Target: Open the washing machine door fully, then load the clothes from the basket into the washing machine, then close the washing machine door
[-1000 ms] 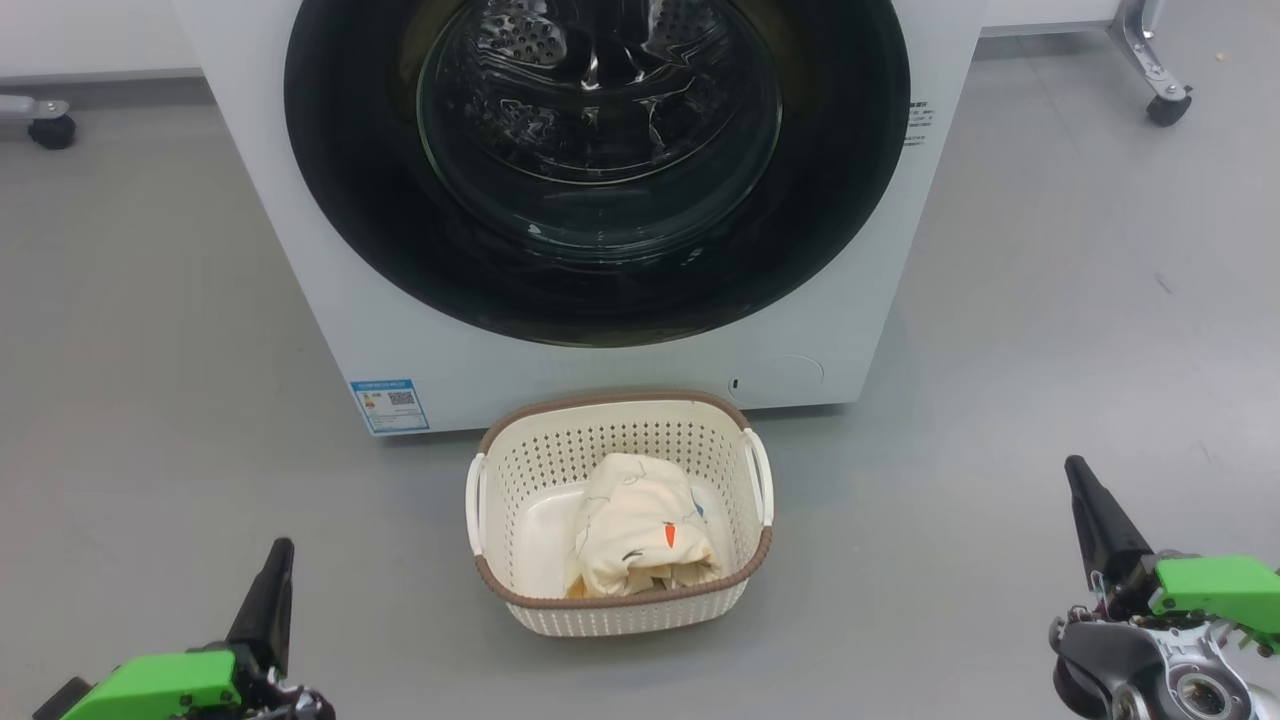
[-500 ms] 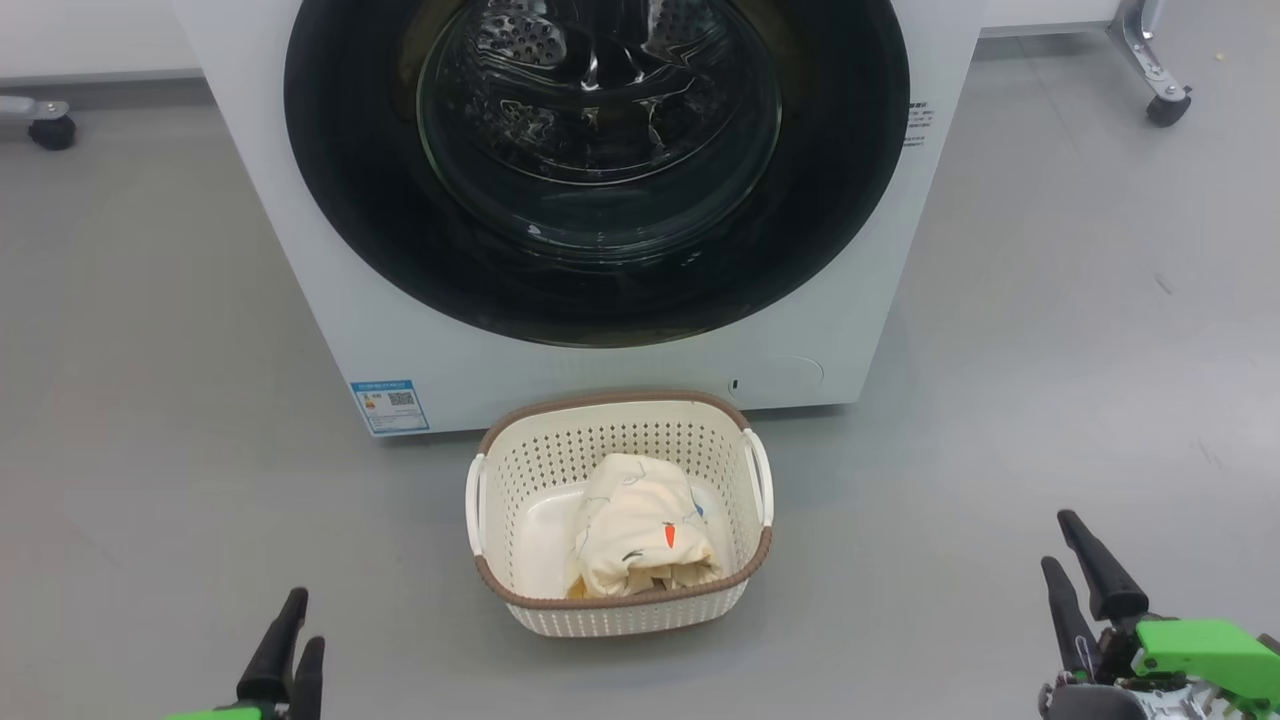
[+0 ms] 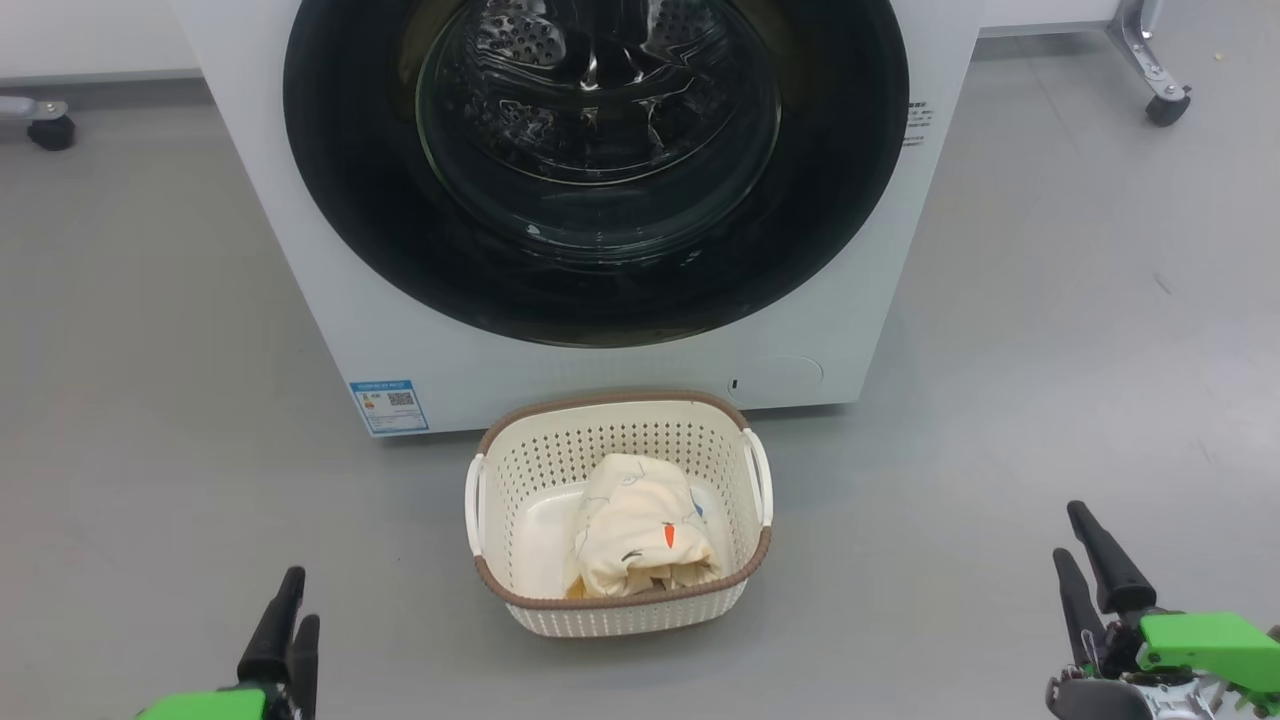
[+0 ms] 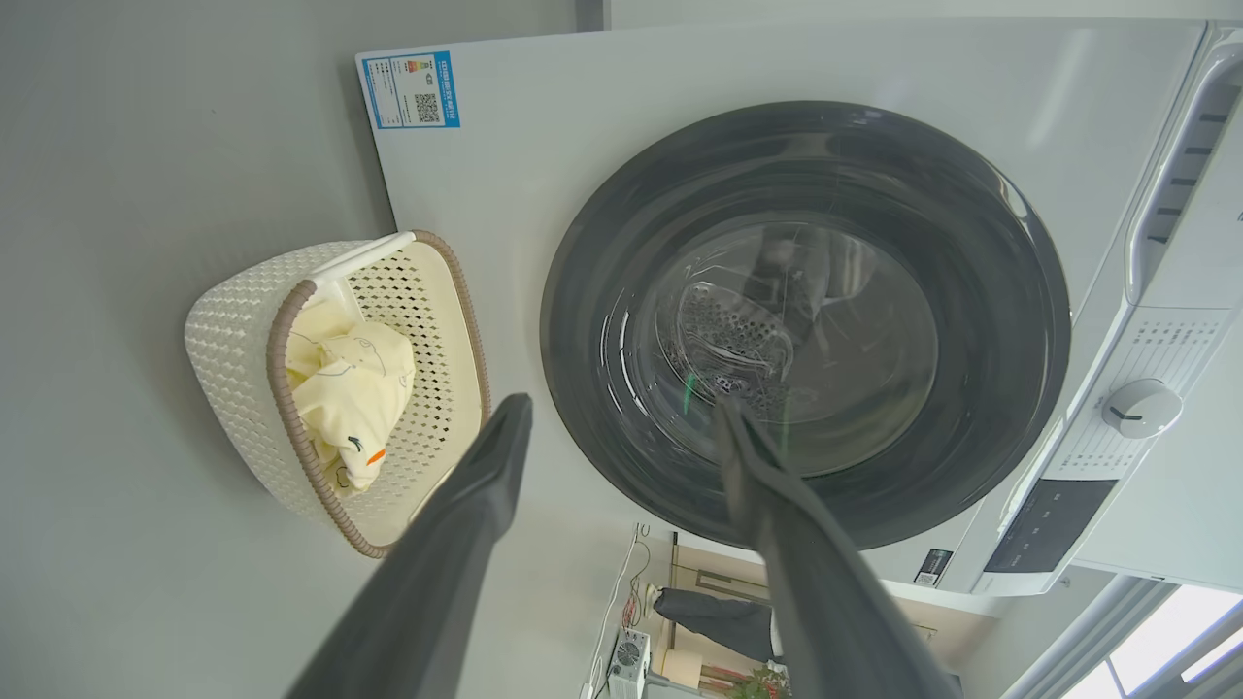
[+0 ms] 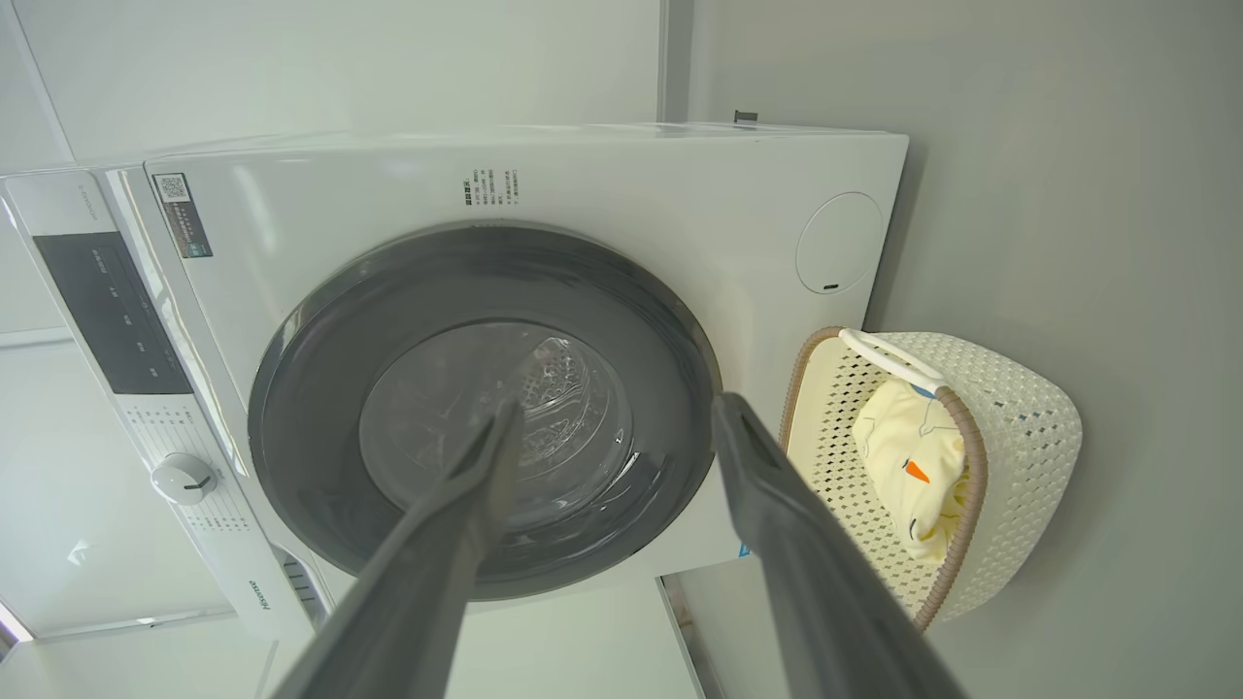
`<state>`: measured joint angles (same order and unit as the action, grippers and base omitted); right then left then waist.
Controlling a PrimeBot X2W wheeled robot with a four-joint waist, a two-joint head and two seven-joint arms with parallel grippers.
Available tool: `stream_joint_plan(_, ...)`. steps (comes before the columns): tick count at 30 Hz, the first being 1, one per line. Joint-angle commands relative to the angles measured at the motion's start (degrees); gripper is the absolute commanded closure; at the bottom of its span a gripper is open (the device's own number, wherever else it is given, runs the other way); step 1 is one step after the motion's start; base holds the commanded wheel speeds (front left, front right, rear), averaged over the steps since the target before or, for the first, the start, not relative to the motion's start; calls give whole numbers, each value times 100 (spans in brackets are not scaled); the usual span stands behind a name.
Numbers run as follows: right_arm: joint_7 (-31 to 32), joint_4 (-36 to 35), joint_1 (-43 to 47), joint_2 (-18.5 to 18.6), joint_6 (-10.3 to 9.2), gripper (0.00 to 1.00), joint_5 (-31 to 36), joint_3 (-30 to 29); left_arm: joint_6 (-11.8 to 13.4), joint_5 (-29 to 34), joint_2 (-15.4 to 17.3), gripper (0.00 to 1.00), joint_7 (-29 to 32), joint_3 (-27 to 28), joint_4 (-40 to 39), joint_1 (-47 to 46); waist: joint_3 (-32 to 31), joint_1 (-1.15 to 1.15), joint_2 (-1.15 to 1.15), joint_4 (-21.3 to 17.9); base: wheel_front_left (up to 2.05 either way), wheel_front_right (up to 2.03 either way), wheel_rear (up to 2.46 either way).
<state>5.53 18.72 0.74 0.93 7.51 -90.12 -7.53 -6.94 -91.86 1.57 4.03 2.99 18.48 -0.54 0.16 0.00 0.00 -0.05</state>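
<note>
The white washing machine (image 3: 300, 260) stands ahead with its door (image 3: 340, 200) shut, a glossy black rim around bulging glass. On the floor right in front sits the cream perforated basket (image 3: 620, 398), holding cream-yellow clothes (image 3: 640, 520) with an orange carrot mark. My left gripper (image 3: 300, 598) is low at the left of the basket, open and empty. At the lower right my right gripper (image 3: 1068, 532) is open too. Both stand well short of basket and door. The wrist views show spread fingers, left gripper (image 4: 621, 403) and right gripper (image 5: 617, 400), before the door (image 4: 583, 291) (image 5: 311, 388).
Grey floor lies bare on both sides of the basket. Caster wheels stand at the far left (image 3: 50, 128) and far right (image 3: 1168, 105) behind the machine. A blue sticker (image 3: 390, 405) and a round hatch (image 3: 790, 375) mark the machine's lower front.
Both grippers have gone from shut to open and dropped lower in the head view. Door, basket and clothes have not moved.
</note>
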Motion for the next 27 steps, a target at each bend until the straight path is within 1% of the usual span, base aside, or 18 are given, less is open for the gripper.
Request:
stream_joint_plan(1, -81, -233, -307, 169, 0, 0, 134, -18, -16, 143, 108, 0, -86, -13, -226, -303, 1, 0, 0, -2, 0, 0, 0)
stream_joint_plan(7, -217, -216, -343, 241, 0, 0, 447, -2, -17, 448, 167, 0, -242, -95, -204, -348, 2, 0, 0, -1, 0, 0, 0)
stream_joint_plan(11, -341, -180, -387, 313, -1, 0, 833, 10, -9, 710, 187, 0, -334, -128, -191, -395, 3, 0, 0, 4, 0, 0, 0)
stream_joint_plan(18, -529, -137, -472, 437, -1, 0, 1897, -7, 77, 1523, 244, 0, -461, -123, -245, -459, 3, 0, 0, 19, 0, 0, 0)
stream_joint_plan(27, -710, -229, -541, 439, -1, 0, 3456, -59, 113, 2480, 230, 0, -613, -114, -320, -497, 3, 0, 0, 24, 0, 0, 0)
